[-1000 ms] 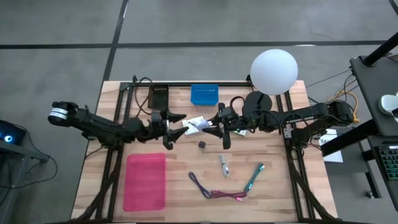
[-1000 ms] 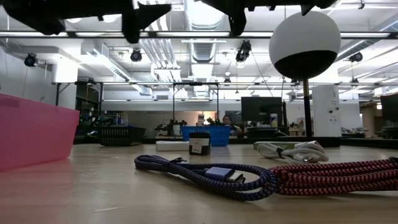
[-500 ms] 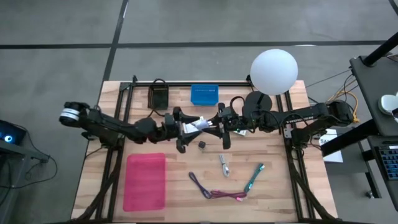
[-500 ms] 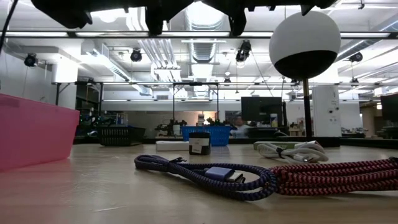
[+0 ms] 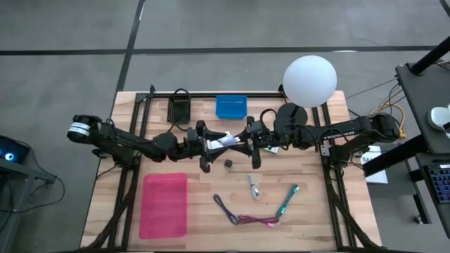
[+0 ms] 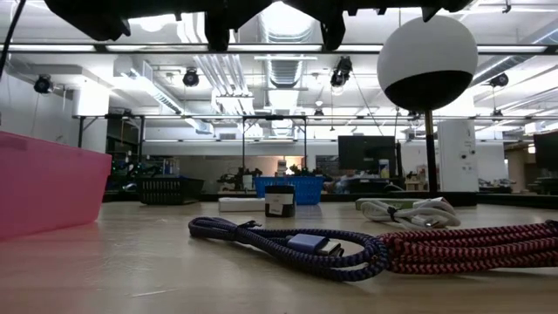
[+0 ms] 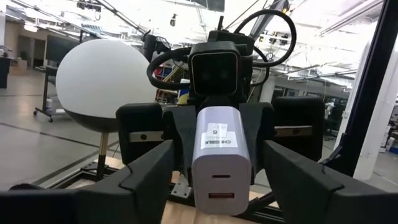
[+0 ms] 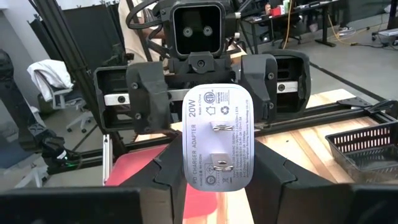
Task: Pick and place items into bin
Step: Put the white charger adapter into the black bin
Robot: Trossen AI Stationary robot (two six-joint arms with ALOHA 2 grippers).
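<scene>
- Since a second ago the left gripper (image 5: 206,148) has moved in from the left toward table centre, and now faces the right gripper (image 5: 247,144) across a white wall charger (image 5: 223,140).
- Right gripper's fingers are clamped on the charger, holding it up off the table; its plug prongs and printed label point at the right wrist camera (image 8: 217,144).
- Left gripper's fingers (image 7: 152,167) stand spread wide on either side of the charger's port end (image 7: 214,163), not touching it.
- A tiny dark cube (image 5: 228,163) sits on the wood just below the two grippers; in the low view it stands upright (image 6: 279,201).
- A white-grey cable, a teal cable (image 5: 287,200) and a purple-pink cord (image 5: 243,216) lie on the front half of the table, near one another.
- The pink bin (image 5: 165,205) sits at the front left, well apart from the charger.
- A blue basket (image 5: 230,107) and a white globe lamp (image 5: 309,80) stand along the far edge.
</scene>
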